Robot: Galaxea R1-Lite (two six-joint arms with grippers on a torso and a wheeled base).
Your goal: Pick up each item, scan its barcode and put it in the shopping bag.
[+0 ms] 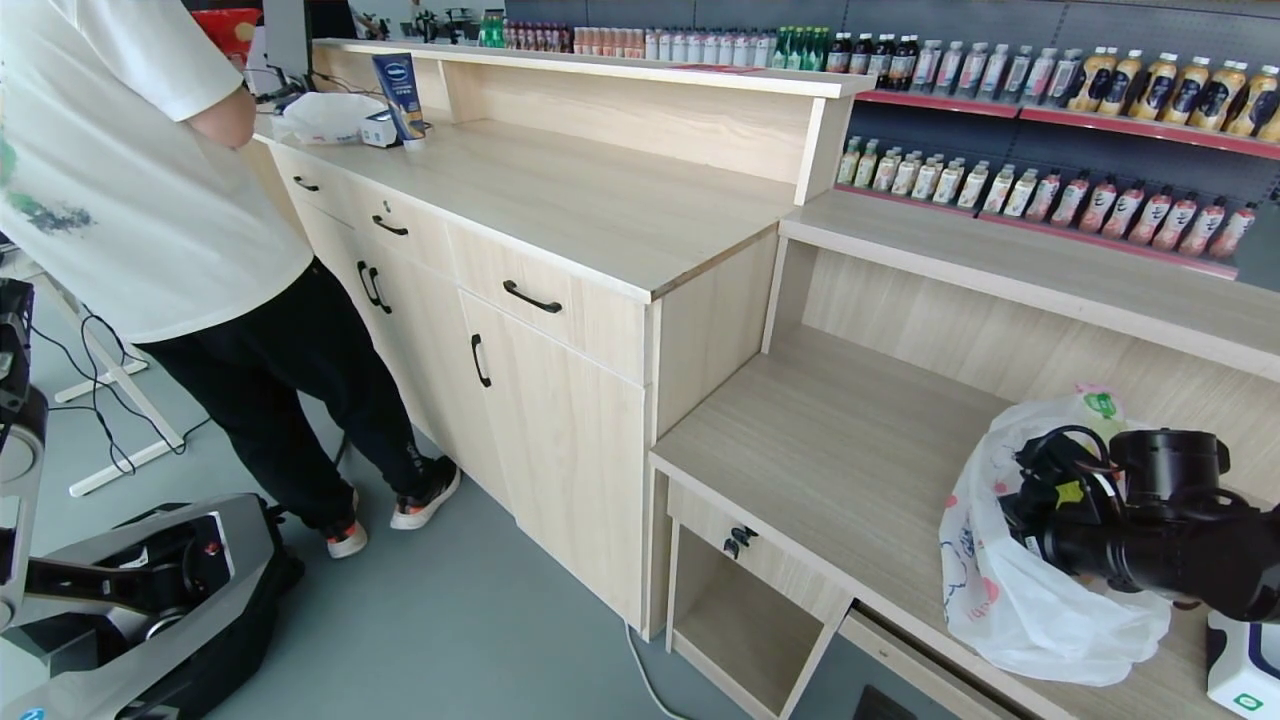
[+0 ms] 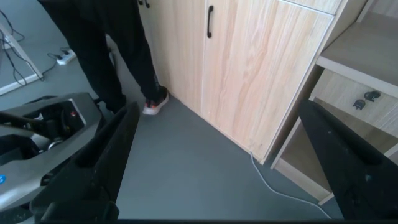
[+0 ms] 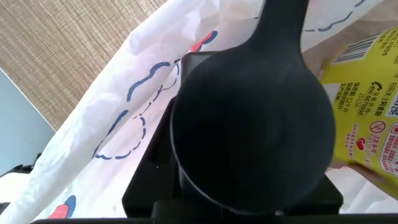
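The step in hand looks like the bagging one. The right gripper [image 1: 1045, 500] sits inside the mouth of the white shopping bag [image 1: 1040, 610], which slumps on the lower counter [image 1: 850, 450] at the near right. A yellow packet [image 3: 367, 106] lies in the bag just beside the gripper, but the gripper seems to be holding a black spoon-like thing instead. The packet's printed face is turned up toward the bag's mouth (only one end shows, so its long axis stays uncertain). The next move probably calls for a clean lift out without dragging the thin film. The left gripper [image 2: 221, 112] hangs low at the near left, spread wide over the floor with nothing in it.
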